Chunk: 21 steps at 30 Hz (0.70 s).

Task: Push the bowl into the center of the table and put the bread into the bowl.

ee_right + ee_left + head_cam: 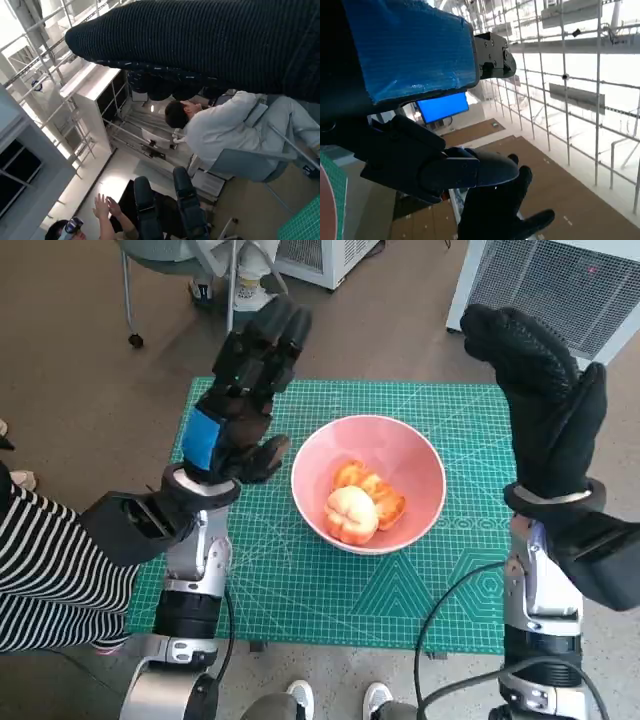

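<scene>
**Bread in the bowl, both hands raised and holding nothing**

Nearest to the camera, our two forearms rise from below, and both hands are lifted above the bench (300, 580). Our left hand (240, 400) holds nothing and its fingers are stretched out, a little apart. Our right hand (545, 400) is half curled, its fingers close together, and grips nothing. Between them, near the middle of the green mat (400, 590), stands the pink bowl (420, 455). Inside it lies the bread (362, 505), its long axis running diagonally across the bowl floor. From the left hand, the bowl lies just beside, toward the right; the right hand is further off. We judge both steps finished, so the coming move needs only a retreat.
</scene>
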Each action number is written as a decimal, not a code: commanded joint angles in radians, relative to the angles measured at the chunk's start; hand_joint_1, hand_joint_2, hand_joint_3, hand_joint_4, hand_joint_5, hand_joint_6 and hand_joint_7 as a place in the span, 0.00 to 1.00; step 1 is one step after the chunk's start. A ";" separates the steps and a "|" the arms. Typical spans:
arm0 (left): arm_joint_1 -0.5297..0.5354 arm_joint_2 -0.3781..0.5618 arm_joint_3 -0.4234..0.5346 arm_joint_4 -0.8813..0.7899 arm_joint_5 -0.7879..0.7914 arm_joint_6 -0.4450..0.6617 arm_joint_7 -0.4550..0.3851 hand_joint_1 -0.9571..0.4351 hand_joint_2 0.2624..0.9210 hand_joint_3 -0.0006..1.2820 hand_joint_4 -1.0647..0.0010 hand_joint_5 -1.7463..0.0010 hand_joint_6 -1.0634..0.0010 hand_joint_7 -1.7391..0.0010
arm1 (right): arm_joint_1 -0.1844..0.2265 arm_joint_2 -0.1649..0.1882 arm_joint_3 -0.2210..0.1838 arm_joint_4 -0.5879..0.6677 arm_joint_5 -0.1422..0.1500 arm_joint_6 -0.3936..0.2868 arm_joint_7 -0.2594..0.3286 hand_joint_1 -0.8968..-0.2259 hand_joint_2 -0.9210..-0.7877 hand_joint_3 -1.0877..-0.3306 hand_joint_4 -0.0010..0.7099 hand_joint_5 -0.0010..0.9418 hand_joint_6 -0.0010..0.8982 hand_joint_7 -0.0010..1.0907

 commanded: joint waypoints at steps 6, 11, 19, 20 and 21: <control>0.016 -0.017 -0.009 -0.024 0.019 -0.011 0.034 0.62 1.00 0.16 0.80 0.98 0.98 0.66 | 0.025 0.008 -0.001 0.005 0.001 0.008 -0.005 0.33 0.00 0.44 0.29 0.00 0.14 0.37; 0.018 -0.015 -0.015 -0.038 0.019 0.011 0.039 0.63 1.00 0.17 0.79 0.98 1.00 0.63 | 0.027 0.007 -0.002 0.003 0.003 0.011 -0.005 0.33 0.00 0.44 0.29 0.00 0.14 0.37; 0.020 -0.010 -0.022 -0.053 0.026 0.030 0.046 0.63 1.00 0.17 0.78 0.98 1.00 0.61 | 0.029 0.005 -0.004 -0.002 0.004 0.017 -0.007 0.32 0.00 0.45 0.29 0.00 0.14 0.37; 0.020 -0.010 -0.023 -0.054 0.026 0.034 0.047 0.63 1.00 0.18 0.78 0.98 1.00 0.61 | 0.029 0.005 -0.005 -0.002 0.004 0.017 -0.007 0.31 0.00 0.45 0.29 0.00 0.14 0.37; 0.020 -0.011 -0.024 -0.056 0.026 0.036 0.048 0.63 1.00 0.18 0.79 0.98 1.00 0.61 | 0.029 0.005 -0.005 -0.001 0.004 0.017 -0.007 0.31 0.00 0.46 0.29 0.00 0.15 0.37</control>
